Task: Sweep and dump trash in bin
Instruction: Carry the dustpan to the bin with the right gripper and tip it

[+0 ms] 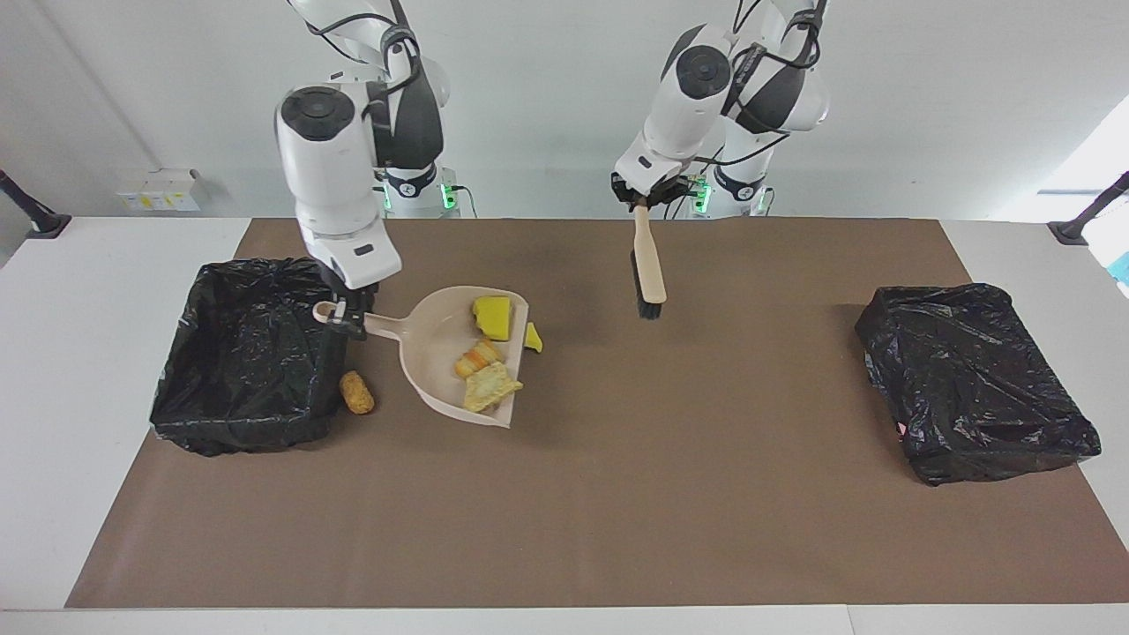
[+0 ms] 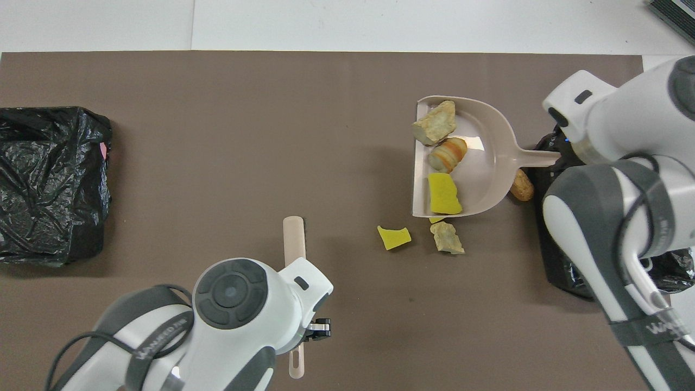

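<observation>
Brown paper covers the white bench (image 1: 106,529). Beside the open black-lined bin (image 1: 251,353), the right gripper (image 1: 346,319) has its fingers closed on the handle of the raised beige plastic dustpan (image 1: 437,362), which carries three trash pieces (image 1: 481,363). Other pieces lie on the paper. The left gripper (image 1: 642,203) has its fingers closed on the beige black-bristled brush (image 1: 650,273), near the paper's edge on the arms' side. A closed black bag bundle (image 1: 975,379) lies at the left arm's end.

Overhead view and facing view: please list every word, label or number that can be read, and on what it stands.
"WANJEED": slanted, on the grey strap around the left arm.
"W": only the first letter is sure, on the lower strap of the right arm.
Print on the upper strap of the right arm: too small to read.
Yellow labels on the white box by the wall: too small to read.
</observation>
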Robot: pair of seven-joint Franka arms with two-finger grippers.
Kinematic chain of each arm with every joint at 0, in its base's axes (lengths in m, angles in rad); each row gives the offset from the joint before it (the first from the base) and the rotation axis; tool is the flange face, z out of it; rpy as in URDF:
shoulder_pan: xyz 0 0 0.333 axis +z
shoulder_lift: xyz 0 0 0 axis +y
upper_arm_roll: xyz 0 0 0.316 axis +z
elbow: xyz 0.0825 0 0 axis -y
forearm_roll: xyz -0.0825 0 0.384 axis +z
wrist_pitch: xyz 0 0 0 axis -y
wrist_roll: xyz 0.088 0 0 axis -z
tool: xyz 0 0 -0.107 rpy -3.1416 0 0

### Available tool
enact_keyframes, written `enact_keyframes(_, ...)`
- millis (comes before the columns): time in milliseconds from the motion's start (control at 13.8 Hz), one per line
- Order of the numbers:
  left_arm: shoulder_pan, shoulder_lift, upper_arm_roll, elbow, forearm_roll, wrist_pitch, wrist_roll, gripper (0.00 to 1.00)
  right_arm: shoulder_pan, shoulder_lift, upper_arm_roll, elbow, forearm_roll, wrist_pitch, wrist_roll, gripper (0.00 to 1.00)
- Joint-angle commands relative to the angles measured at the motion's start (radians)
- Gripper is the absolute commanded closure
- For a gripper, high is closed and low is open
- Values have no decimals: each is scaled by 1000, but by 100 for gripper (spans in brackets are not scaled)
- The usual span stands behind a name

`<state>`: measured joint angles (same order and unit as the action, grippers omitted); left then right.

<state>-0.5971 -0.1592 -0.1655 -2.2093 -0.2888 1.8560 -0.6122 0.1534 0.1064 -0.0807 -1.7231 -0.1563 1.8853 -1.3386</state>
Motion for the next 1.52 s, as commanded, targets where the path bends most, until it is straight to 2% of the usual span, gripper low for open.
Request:
enact_keyframes(0, -84, 101, 18, -33, -10, 155, -66, 100, -124, -27, 7, 5, 26, -17, -144, 100)
enact_keyframes(289, -118, 130, 18, -78, -10, 200, -77, 100, -352, -27, 5, 16, 6, 6, -370, 100)
enact_keyframes(434, -119, 132, 18, -89, -10, 219, -78, 100, -423, -27, -2, 16, -53, 21, -468, 100)
enact_keyframes(651, -136, 179, 18, -92, -10, 259, -129, 100, -440, -42, -2, 4, -260, 29, -510, 100)
enact_keyframes(795, -142, 181, 18, -90, -10, 258, -150, 100, -434, -56, -2, -28, -371, 82, -498, 100)
enact_keyframes(868, -139, 182, 20, -87, -10, 252, -137, 94, -433, -65, -2, -51, -426, 118, -469, 100)
enact_keyframes(940, -132, 184, 20, -87, -10, 256, -129, 77, -423, -73, -2, -74, -481, 139, -421, 100)
enact_keyframes(1012, -127, 185, 20, -86, -9, 258, -126, 56, -413, -73, -2, -91, -541, 141, -368, 100)
enact_keyframes(1085, -125, 187, 21, -86, -10, 258, -126, 14, -404, -74, -2, -111, -598, 143, -331, 100)
enact_keyframes(1157, -122, 184, 24, -86, -10, 253, -151, 0, -400, -73, -1, -121, -642, 144, -315, 100)
enact_keyframes(1302, -70, 168, 29, -64, -10, 241, -162, 0, -396, -71, -1, -137, -710, 143, -312, 100)
enact_keyframes(1446, -33, 156, 30, -17, -6, 174, -161, 0, -393, -74, 5, -139, -793, 123, -312, 100)
